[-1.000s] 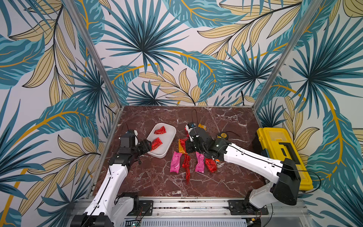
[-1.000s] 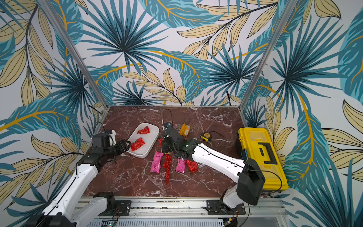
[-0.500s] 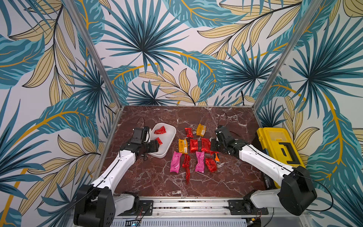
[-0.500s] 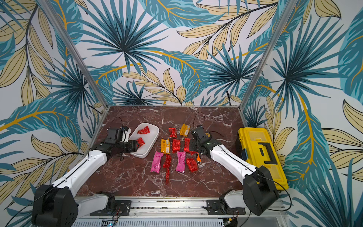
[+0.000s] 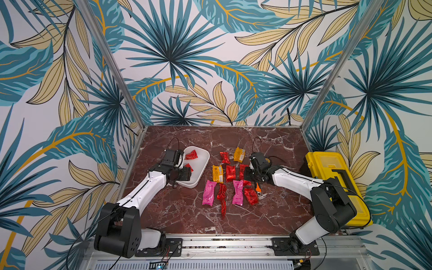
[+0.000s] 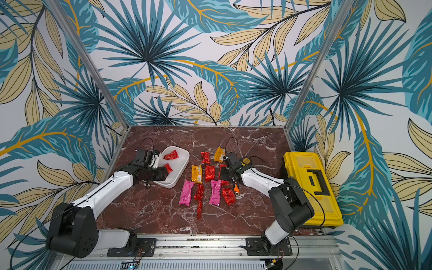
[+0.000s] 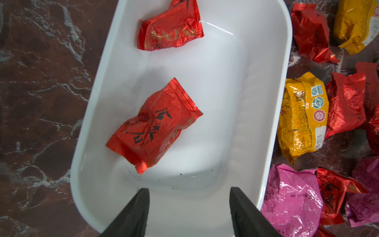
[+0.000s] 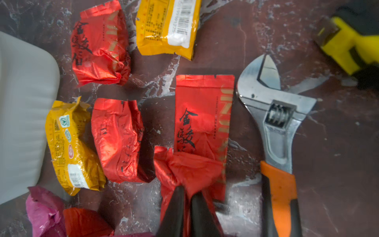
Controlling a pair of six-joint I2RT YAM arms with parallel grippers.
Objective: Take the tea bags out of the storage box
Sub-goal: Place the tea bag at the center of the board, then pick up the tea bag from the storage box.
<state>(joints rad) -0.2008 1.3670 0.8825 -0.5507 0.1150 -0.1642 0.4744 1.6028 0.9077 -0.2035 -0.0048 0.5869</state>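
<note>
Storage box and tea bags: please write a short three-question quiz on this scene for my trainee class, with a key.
1. Count: how many tea bags lie inside the storage box?
2. True or false: the left end effector is shut on a tea bag.
3. Choose: which tool lies on the table beside the right end effector? A) adjustable wrench B) hammer C) screwdriver

Key
1. Two, both red.
2. False: it is open and empty, over the box.
3. A
</note>
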